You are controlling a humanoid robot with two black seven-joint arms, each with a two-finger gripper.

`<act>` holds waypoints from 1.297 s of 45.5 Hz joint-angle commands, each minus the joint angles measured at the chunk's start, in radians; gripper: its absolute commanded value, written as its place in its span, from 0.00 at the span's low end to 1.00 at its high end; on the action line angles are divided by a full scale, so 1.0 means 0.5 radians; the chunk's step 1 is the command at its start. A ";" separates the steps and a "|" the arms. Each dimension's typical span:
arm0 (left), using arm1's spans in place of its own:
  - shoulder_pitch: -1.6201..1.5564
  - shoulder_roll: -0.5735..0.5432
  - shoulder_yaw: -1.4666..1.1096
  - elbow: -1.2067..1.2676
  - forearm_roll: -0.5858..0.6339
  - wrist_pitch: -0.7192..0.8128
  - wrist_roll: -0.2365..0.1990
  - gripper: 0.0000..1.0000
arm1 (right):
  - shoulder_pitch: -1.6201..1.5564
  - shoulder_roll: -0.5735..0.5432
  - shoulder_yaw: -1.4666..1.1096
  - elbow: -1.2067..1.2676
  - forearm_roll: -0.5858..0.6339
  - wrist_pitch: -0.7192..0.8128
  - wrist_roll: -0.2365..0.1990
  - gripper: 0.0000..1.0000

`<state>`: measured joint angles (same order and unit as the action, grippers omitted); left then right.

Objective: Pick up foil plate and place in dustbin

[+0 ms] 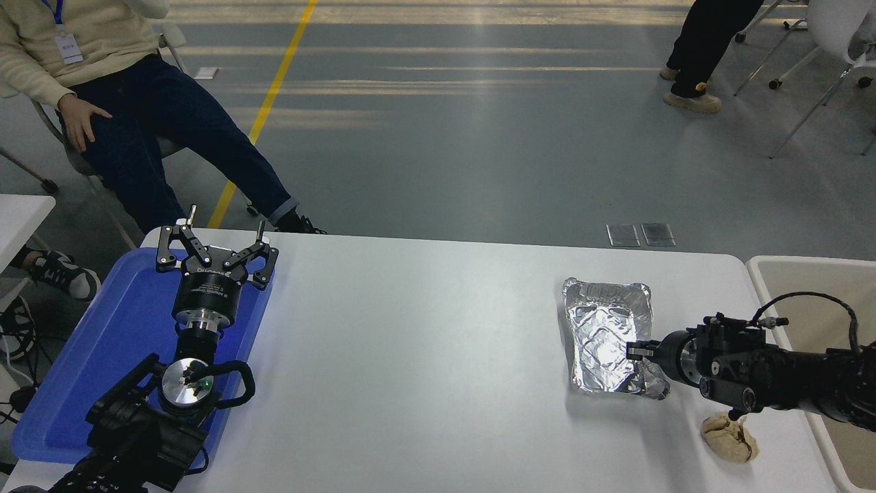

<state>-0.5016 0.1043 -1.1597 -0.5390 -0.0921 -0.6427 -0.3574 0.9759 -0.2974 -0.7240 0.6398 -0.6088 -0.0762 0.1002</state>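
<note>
On the white counter (pixel 424 356), the foil plate (pixel 606 332) lies close to the right-hand edge, with the cream dustbin (pixel 766 274) standing just past that edge. A broad bare stretch of counter separates the plate from the blue tray (pixel 82 370) at the far left. The right arm reaches in steeply downward from the right side, across the dustbin's near rim, and its right end effector (pixel 640 350) is clenched on the foil plate's right-hand rim, which is crumpled at the near corner. A crumpled tan paper lump (pixel 729 438) sits near the counter's front right corner, just under the arm. The left arm is parked over the blue tray, its left end effector (pixel 215 243) spread wide, gripping nothing. A seated person (pixel 130 89) is beyond the counter's far left corner.
</note>
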 commanded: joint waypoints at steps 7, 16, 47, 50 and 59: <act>0.000 0.000 0.000 -0.002 0.003 0.000 0.000 1.00 | 0.177 -0.144 -0.031 0.162 -0.003 0.008 0.005 0.00; 0.000 0.000 0.000 -0.002 0.003 0.000 0.000 1.00 | 0.373 -0.255 -0.181 0.426 -0.003 -0.001 0.005 0.00; 0.000 0.000 0.000 -0.002 0.003 -0.003 0.009 1.00 | 1.609 -0.638 -0.908 1.481 0.006 0.030 0.014 0.00; 0.000 0.000 0.003 -0.002 0.003 -0.003 0.009 1.00 | 1.748 -0.638 -0.982 1.576 0.006 0.033 0.014 0.00; 0.000 0.000 0.000 -0.002 0.003 0.000 0.009 1.00 | 2.024 -0.589 -1.126 1.736 0.024 0.076 0.014 0.00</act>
<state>-0.5016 0.1043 -1.1589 -0.5400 -0.0905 -0.6443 -0.3531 1.7888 -0.6003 -1.1759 1.3797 -0.6055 -0.0598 0.1068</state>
